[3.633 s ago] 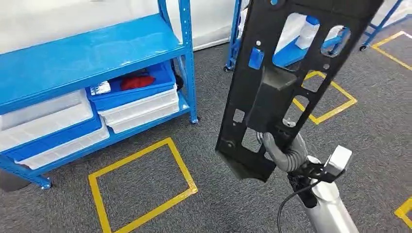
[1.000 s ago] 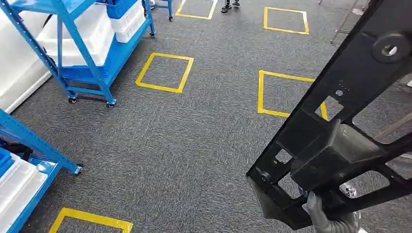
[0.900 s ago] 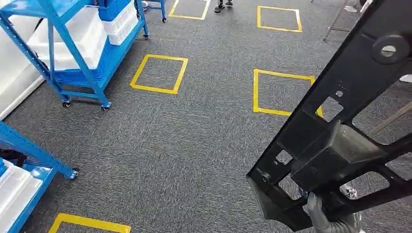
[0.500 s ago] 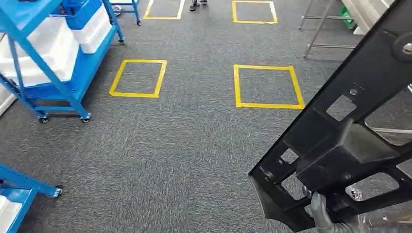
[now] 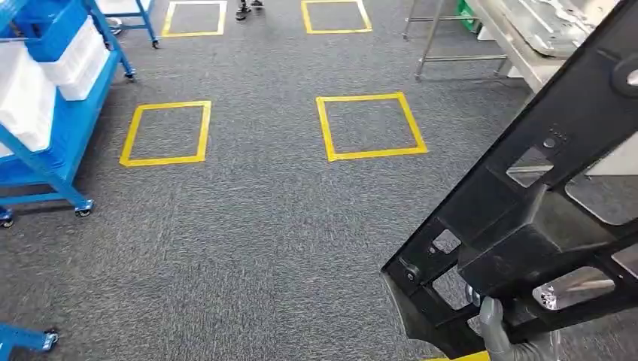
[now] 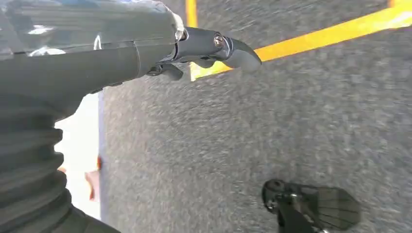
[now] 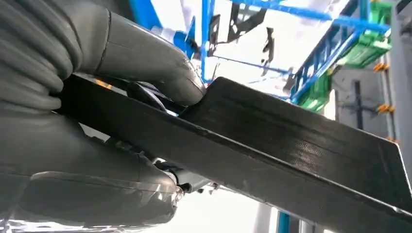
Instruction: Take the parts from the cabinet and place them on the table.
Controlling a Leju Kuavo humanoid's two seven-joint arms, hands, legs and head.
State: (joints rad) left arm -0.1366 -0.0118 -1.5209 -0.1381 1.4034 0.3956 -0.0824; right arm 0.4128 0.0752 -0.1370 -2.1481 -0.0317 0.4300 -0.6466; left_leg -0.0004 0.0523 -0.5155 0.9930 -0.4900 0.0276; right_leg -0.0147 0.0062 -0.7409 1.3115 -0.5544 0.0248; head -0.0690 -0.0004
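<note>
I am finding no readable text, label, brand or number anywhere; beside the blue rack (image 5: 53,143), the yellow tape squares (image 5: 165,133) on the carpet are showing no lettering.

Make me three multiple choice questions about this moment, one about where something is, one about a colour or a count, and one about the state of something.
1. Where is the blue shelving cart in the head view?
A. At the left edge
B. In the middle of the floor
C. On the table

2. What colour are the taped squares on the carpet?
A. White
B. Yellow
C. Red

3. What is the right hand doing?
A. Hanging with nothing in it
B. Resting on the carpet
C. Holding the black panel

Answers:
1. A, the cart with its white bins stands along the left edge of the head view.
2. B, the tape outlines on the grey carpet are yellow.
3. C, the right wrist view shows the thumb and fingers clamped on either face of the panel.
</note>
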